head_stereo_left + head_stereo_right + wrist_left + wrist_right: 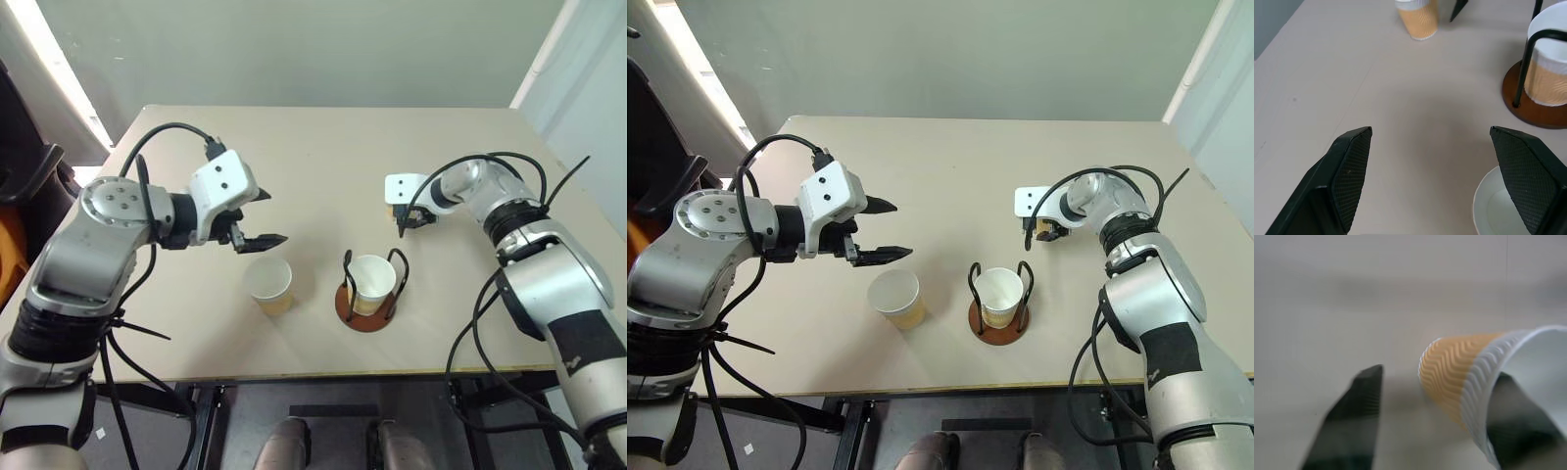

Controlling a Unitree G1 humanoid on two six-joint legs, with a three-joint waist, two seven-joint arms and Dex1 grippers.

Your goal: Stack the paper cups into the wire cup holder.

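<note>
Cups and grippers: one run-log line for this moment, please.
cup in wire cup holder | loose cup upright | right gripper at third cup | left gripper open

From the head we look forward and down over the beige rectangular table [323,166]; both eyes share it, slightly offset. Our left wrist camera looks closely along its two black fingers [1347,171] at the tabletop beyond them. Our right wrist camera sits very near a tan-yellow ribbed paper cup [1459,367] between its fingers.

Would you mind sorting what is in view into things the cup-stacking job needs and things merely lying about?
Job:
- wire cup holder, one paper cup inside
- loose cup on the table
- third cup at the right gripper
- left gripper, open

Lying about:
- nothing visible on the table
</note>
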